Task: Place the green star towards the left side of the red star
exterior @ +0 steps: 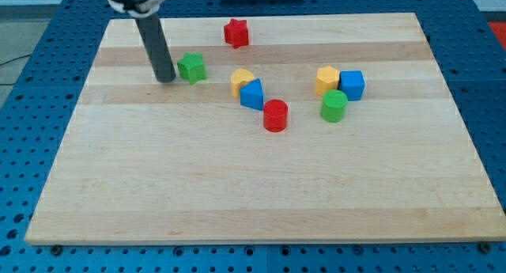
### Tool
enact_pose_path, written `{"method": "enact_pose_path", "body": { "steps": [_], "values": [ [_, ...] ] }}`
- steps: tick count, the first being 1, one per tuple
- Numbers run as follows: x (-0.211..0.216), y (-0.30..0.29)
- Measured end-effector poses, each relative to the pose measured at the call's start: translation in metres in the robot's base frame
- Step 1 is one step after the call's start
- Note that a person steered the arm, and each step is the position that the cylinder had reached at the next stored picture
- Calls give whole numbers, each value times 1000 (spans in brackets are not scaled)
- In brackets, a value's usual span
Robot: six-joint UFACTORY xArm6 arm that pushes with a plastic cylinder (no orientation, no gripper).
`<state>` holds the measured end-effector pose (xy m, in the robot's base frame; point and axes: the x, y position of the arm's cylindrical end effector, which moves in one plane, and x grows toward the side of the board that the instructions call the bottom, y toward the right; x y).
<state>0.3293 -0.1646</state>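
The green star (191,67) lies on the wooden board at the upper left of the view. The red star (236,32) lies near the board's top edge, up and to the right of the green star. My tip (166,78) rests on the board just left of the green star, very close to it or touching it. The dark rod rises from the tip toward the view's top.
A yellow block (242,80) and a blue block (252,94) touch at the centre, with a red cylinder (275,115) below them. At the right stand a yellow block (326,79), a blue cube (352,85) and a green cylinder (334,106). The wooden board (237,194) lies on a blue perforated table.
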Motion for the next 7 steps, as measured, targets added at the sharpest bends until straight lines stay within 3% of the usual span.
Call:
{"method": "enact_pose_path", "body": {
  "steps": [1,2,3,4,6,7],
  "values": [
    [-35,22],
    [-2,-31],
    [49,-29],
    [43,37],
    [-47,87],
    [-3,63]
  ]
}}
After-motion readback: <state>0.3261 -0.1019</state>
